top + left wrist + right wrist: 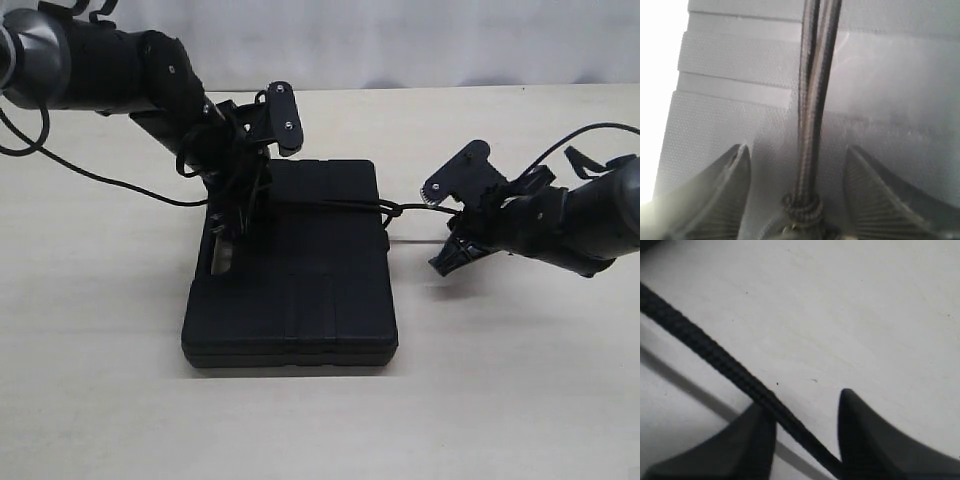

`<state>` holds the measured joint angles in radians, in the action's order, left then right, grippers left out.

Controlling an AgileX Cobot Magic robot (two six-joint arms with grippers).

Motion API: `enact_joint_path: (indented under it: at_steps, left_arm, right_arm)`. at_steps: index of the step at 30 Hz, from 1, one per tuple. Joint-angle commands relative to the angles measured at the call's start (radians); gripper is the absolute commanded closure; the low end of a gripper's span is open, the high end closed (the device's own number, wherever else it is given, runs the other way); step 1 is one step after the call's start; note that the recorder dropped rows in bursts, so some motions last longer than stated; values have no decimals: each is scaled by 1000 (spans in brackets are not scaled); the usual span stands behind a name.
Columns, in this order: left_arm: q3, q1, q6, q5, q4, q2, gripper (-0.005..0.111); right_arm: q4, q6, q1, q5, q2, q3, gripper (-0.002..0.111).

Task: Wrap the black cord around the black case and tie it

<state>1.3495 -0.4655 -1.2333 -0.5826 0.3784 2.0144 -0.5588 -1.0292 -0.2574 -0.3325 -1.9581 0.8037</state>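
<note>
across the upper part of the black case (300, 290), which lies flat on the pale table (500, 400), the black cord (810, 100) runs side to side as two strands laid together, then leaves the case's right edge over bare table. the left gripper (796, 150) hangs low over the case near its left side with its jaws well apart, the two strands and a small knot (802, 209) lying between the fingers (725, 200) unpinched. the right gripper (802, 400) sits just beside the case's right edge, jaws partly spread, with a single strand passing between them; it appears loose, not clamped.

the cord looks soft, limp and thin, and its braid should resist slipping; it is best pinched across its width close to a knot, where it is thickest. the case looks rigid and flat, and probably light enough to slide if the cord is tugged hard.

count: one case, one cord, two grippers, plus a second knot-like lump (390, 210) at the case's right edge
</note>
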Motion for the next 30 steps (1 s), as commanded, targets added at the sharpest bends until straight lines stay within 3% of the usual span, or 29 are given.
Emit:
enact_joint_path:
  at_steps: [1, 4, 8, 14, 16, 19, 25, 30]
  left_arm:
    - [-10, 0, -162, 35, 258, 3, 53]
    - [-10, 0, -483, -71, 503, 3, 53]
    - [-10, 0, -573, -21, 614, 33, 56]
    - [-10, 0, -571, 46, 650, 53, 106]
    - [-10, 0, -570, 46, 653, 63, 107]
    - [-10, 2, -543, 50, 587, 80, 107]
    - [-10, 2, -246, 124, 251, 83, 107]
    - [-10, 2, -190, 117, 198, 83, 107]
  right_arm:
    - [6, -25, -1, -1, -2, -1, 104]
    - [6, -25, -1, -1, -2, -1, 104]
    - [6, -25, -1, -1, -2, -1, 104]
    - [6, -25, -1, -1, -2, -1, 104]
    - [6, -25, -1, -1, -2, -1, 104]
    - [3, -25, -1, -1, -2, -1, 104]
    - [-101, -111, 2, -45, -2, -1, 104]
    - [-166, -162, 11, -56, -2, -3, 104]
